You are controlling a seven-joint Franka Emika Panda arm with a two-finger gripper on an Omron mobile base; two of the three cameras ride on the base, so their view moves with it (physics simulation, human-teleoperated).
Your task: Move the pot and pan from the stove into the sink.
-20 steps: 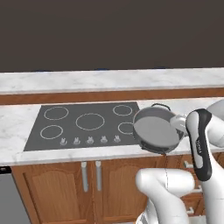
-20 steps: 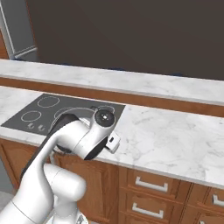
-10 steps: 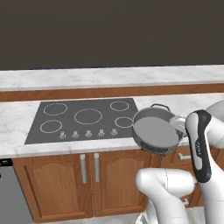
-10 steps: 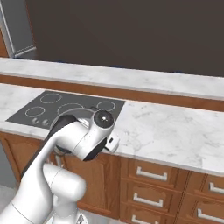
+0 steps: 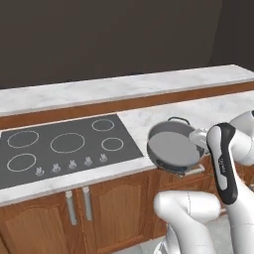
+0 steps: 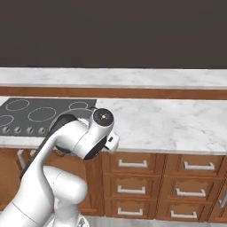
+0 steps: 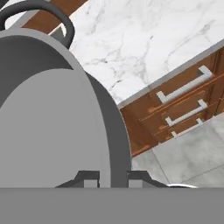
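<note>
Surrounding the work: a white marble desk [image 5: 149, 116] running across, with a raised ledge [image 6: 133, 77] behind it and a brown wooden strip between. Lying flat at 9 o'clock in the left base view, the stove [image 5: 59, 146], its white ring outlines bare and a row of small knobs [image 5: 72, 164] along the near edge. Hanging below the desk edge, wooden cabinet doors [image 5: 44, 223]; in the right base view, drawers [image 6: 133, 177] with silver handles stretching toward 3 o'clock.

Blocking much of the right base view: the white arm, covering the front right corner of the stove and whatever is carried behind it.

Being held off the stove, tilted with its open mouth facing the cameras, the pot [image 5: 174, 151], hanging over the desk's front edge just right of the cooktop. Showing at its 12 o'clock, one dark loop handle [image 7: 41, 15]. Looking empty inside, only the flat grey bottom visible.

Pinching the pot's wall, the fingers [image 7: 89, 178], standing apart on either side of it at 6 o'clock of the hand view, with only the tips peeking up. Cut off at the left edge of the hand view, half the pot. Passing under it there, marble and drawer fronts.
</note>
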